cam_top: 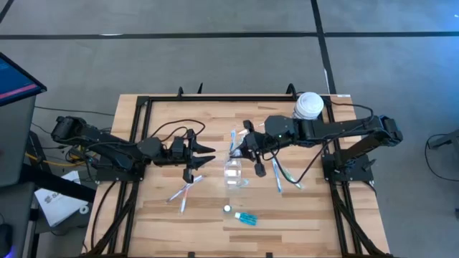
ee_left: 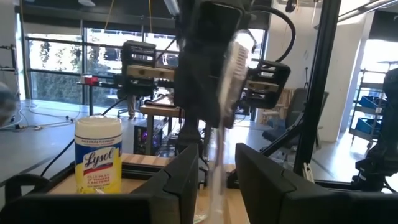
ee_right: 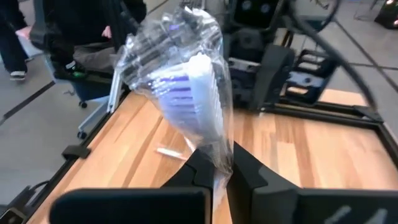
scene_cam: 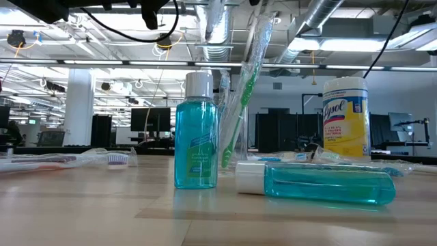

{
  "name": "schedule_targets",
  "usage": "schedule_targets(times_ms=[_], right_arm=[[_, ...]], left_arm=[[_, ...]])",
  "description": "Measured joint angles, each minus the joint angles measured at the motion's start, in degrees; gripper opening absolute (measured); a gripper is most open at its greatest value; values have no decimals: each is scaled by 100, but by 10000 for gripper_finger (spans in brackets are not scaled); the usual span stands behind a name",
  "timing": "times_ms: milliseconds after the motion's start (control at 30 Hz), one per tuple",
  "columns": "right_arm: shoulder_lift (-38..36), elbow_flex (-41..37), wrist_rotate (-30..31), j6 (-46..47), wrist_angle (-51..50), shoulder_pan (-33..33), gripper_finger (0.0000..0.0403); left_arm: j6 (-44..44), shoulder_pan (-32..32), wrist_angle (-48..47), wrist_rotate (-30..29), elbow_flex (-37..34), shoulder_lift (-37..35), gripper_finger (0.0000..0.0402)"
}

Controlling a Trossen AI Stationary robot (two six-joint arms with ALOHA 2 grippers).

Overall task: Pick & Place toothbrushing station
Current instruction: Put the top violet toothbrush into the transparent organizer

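Nearest in the low view, a glossy teal tube [scene_cam: 321, 184] lies on its side beside an upright teal bottle [scene_cam: 196, 133] on the wood-plank table [cam_top: 301, 215]. Behind them stands the clear tumbler [cam_top: 233, 172], mid-table. The right gripper [cam_top: 239, 152] is clenched on a crinkly-wrapped toothbrush [ee_right: 189, 93] above it; only its wrist view shows the purple bristles. The left gripper [cam_top: 206, 159], beside the tumbler, stands parted around nothing. The yellow container [cam_top: 308, 106] sits farthest.
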Motion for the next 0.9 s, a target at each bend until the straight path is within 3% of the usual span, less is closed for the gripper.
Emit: schedule_targets(times_ms=[500, 900], right_arm=[[-1, -16, 20, -131, -554, 615, 16], [-42, -892, 192, -66, 257, 773, 18]], left_arm=[[0, 0, -74, 3, 0, 0, 102], [0, 0, -94, 3, 0, 2, 102]])
